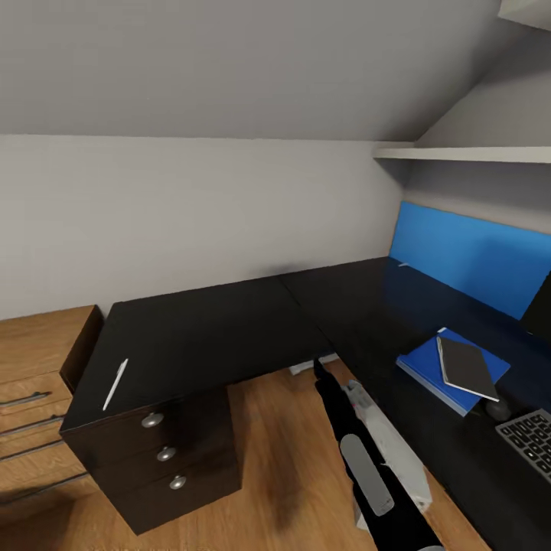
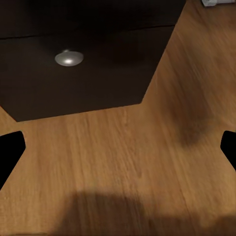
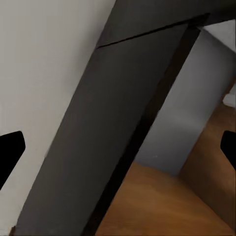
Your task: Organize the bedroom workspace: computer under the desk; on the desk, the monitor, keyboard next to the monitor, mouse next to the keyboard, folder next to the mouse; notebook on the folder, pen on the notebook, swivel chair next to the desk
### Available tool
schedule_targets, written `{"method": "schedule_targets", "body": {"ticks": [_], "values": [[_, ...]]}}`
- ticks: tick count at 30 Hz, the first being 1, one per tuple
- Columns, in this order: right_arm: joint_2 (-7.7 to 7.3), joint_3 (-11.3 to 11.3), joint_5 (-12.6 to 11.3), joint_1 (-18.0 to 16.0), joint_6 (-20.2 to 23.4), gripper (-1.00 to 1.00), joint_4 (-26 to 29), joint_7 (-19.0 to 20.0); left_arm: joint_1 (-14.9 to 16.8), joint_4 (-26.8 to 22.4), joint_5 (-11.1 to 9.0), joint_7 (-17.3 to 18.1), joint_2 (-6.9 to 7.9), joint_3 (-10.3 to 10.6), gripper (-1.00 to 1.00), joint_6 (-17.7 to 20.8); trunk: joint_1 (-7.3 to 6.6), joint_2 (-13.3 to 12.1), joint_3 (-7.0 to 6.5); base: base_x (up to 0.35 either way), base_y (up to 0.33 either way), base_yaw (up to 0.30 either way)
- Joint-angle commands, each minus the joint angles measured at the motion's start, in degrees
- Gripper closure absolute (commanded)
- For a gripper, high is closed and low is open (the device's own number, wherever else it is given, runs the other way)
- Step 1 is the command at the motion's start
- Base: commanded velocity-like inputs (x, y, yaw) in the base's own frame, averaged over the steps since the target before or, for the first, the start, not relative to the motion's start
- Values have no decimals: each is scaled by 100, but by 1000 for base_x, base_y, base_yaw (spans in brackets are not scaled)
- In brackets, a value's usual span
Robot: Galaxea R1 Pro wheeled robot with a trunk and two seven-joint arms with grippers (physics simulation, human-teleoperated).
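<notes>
Pen (image 1: 115, 384): slim, white, lying flat on the left wing of the desk (image 1: 207, 329), at about 8 o'clock in the head view, close to the front-left edge above the drawer unit (image 1: 164, 451).
Handling, judged: very light, stiff, smooth; likely to roll or skid on the glossy top. Best pinched across the middle of the barrel, fingers square to its length, with a gentle squeeze.
Folder (image 1: 428, 369): bright blue, flat on the right wing at about 4 o'clock.
Notebook (image 1: 465, 367): dark grey, already on top of the folder, slightly skewed; landing spot for the pen, well apart from it.
Keyboard (image 1: 529, 442): grey with dark keys, at the 4 o'clock edge, just beside the folder; a dark round shape between them, too cropped to name.
Left gripper (image 2: 118, 147): spread wide, nothing between the fingers; pointed at the wood floor (image 2: 147, 162) below a silver knob (image 2: 69, 58).
Right gripper (image 3: 118, 147): parted too, holding nothing; facing a dark slanted panel and grey wall.
Surface: glossy black top, reflective, low grip; blue back panel (image 1: 467, 256) at 3 o'clock.
Room: grey walls, sloped ceiling, plank floor, wooden dresser (image 1: 38, 360) at 9 o'clock.
</notes>
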State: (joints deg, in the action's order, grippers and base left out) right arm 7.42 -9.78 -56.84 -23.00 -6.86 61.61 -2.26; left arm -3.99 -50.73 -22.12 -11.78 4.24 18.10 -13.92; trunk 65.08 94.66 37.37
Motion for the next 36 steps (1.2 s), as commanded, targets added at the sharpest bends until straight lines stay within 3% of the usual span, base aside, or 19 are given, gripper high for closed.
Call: {"method": "schedule_targets", "body": {"ticks": [1,7,11,12,20,27,36], "values": [[34,-140,62,-3,-126,-100,-87,-59,2,-3,-47,-44,8,34,-100,-22,0,2,2,0,0,269],[258,-853,920,-3,-754,-100,-547,-643,1,13,-47,-44,7,30,-100,-21,0,2,-3,0,0,273],[258,-1243,1404,-3,-1224,-100,-781,-1031,3,22,-47,-44,7,28,-100,-17,0,2,-4,0,0,276],[258,-1429,1621,-3,-1545,-100,-914,-1171,1,24,-47,-44,7,28,-100,-16,0,2,-4,0,0,278],[258,-2075,2332,-3,-2881,-100,-1466,-1632,2,34,-50,-44,7,27,-100,-14,0,2,-4,0,0,279],[258,-2321,2576,-3,-3298,-100,-1580,-1993,3,36,-55,-44,7,27,-100,-14,0,2,-6,0,0,279],[258,-2342,2627,-3,-3349,-100,-1587,-2038,2,37,-56,-45,11,20,-100,-14,0,2,-23,0,0,279]]}}
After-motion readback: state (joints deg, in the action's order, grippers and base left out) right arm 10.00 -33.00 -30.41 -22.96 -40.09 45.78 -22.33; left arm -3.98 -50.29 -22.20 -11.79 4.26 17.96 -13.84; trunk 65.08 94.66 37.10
